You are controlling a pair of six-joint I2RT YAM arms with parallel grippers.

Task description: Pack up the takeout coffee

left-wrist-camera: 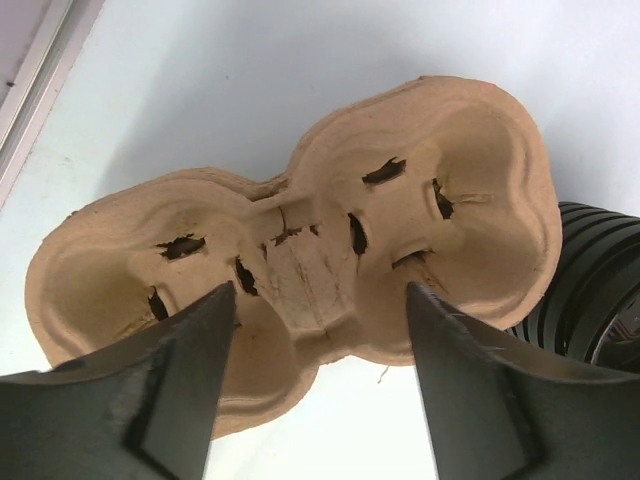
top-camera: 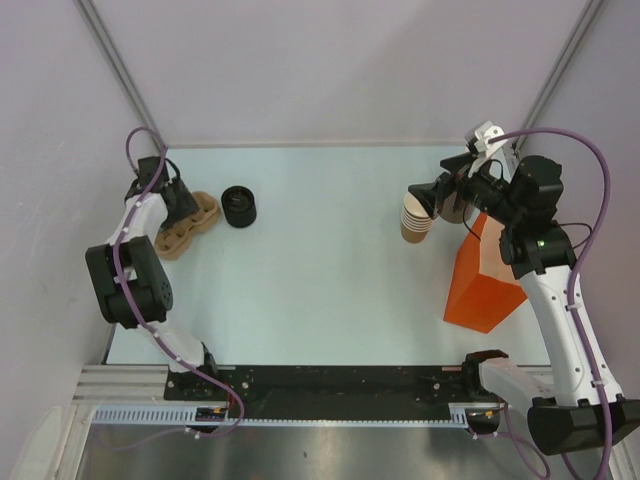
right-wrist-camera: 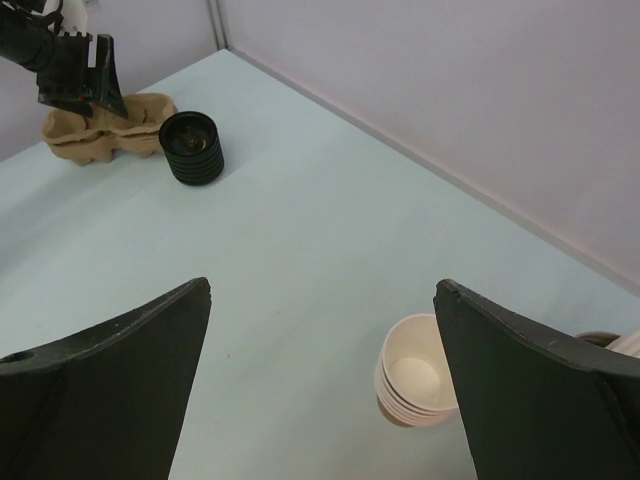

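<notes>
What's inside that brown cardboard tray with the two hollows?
Nothing: both hollows of the tray are empty, showing only torn slits. The left hand hovers open over it, and its dark fingers cover part of the near rim.

A pale blue-white table (top-camera: 320,290) sits boxed in by plain lavender-grey walls (top-camera: 330,60).

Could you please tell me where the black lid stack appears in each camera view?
Top external: black lid stack at far left, just right of the cardboard cup carrier.
Left wrist: right edge, partly behind the carrier.
Right wrist: upper left, right of the carrier.
Shared landmark: the carrier.
</notes>
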